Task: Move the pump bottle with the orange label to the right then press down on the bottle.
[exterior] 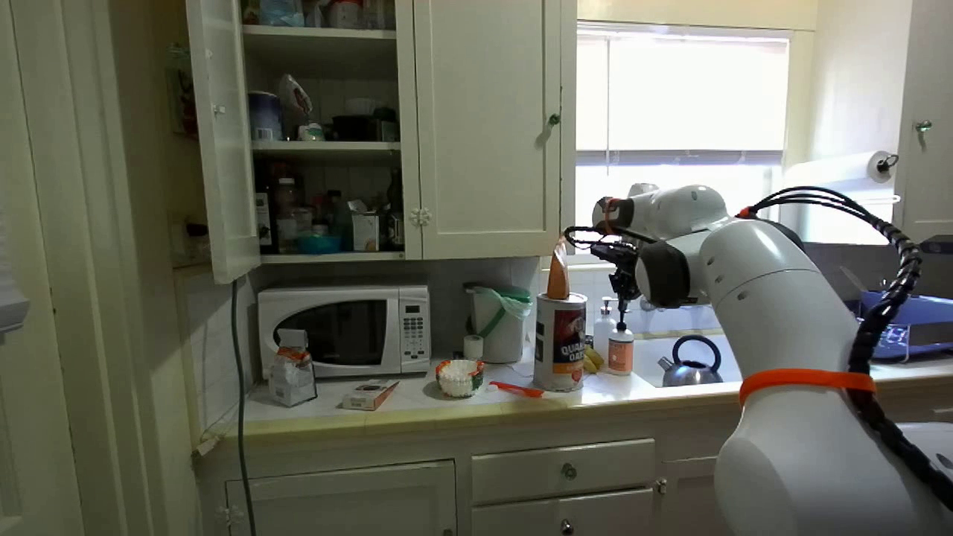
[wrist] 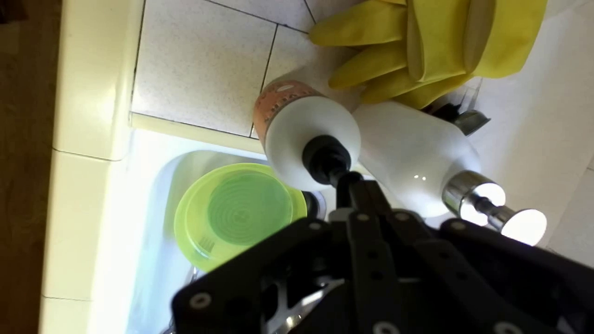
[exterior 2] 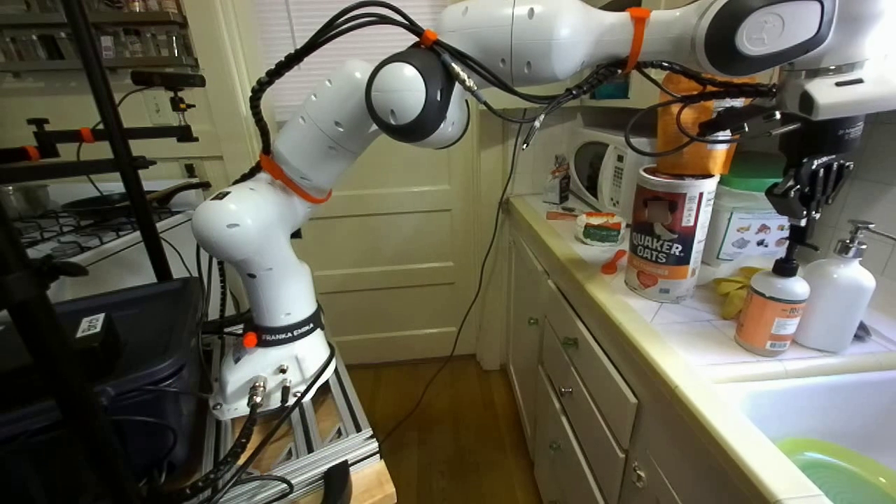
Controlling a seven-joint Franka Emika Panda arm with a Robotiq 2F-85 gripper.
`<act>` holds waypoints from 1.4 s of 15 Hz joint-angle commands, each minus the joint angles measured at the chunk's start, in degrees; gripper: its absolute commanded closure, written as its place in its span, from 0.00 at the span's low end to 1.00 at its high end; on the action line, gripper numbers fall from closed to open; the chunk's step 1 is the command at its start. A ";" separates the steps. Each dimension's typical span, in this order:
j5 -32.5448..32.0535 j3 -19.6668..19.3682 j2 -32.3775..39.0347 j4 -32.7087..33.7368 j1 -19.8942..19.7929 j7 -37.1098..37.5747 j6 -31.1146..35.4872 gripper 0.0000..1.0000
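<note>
Directly below the hand (wrist: 387,199), the bottle (exterior 2: 770,315) stands upright on the counter (wrist: 199,65); its pump (wrist: 327,157) looks unpressed, so the press is probably what is due; the fingers (wrist: 366,232) look drawn together, though whether they touch the pump's top I cannot tell; off-centre, they could slip past it, or lever the whole bottle over, since the push would land high on a thin stem; pressing on past the pump's stop would likely jam the hand against it; just beside the bottle, outward from the hand, the white bottle (wrist: 413,153) leaves little room for a skid; the sink (exterior 2: 805,399) opens close by on another side of the hand, so a toppled bottle might drop towards the bowl (wrist: 194,213); farther from the hand lie the gloves (wrist: 417,51), probably safe; farther still, a wide swing of the hand could unseat the pouch (exterior 2: 696,161) from the oats (exterior 2: 668,245).
</note>
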 commanded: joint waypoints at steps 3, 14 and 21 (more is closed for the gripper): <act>-2.87 0.56 4.83 5.34 -0.97 2.79 -2.82 1.00; -5.85 -0.58 7.13 6.16 0.34 3.47 -2.94 1.00; -5.48 0.01 5.33 5.79 0.21 2.72 -3.44 1.00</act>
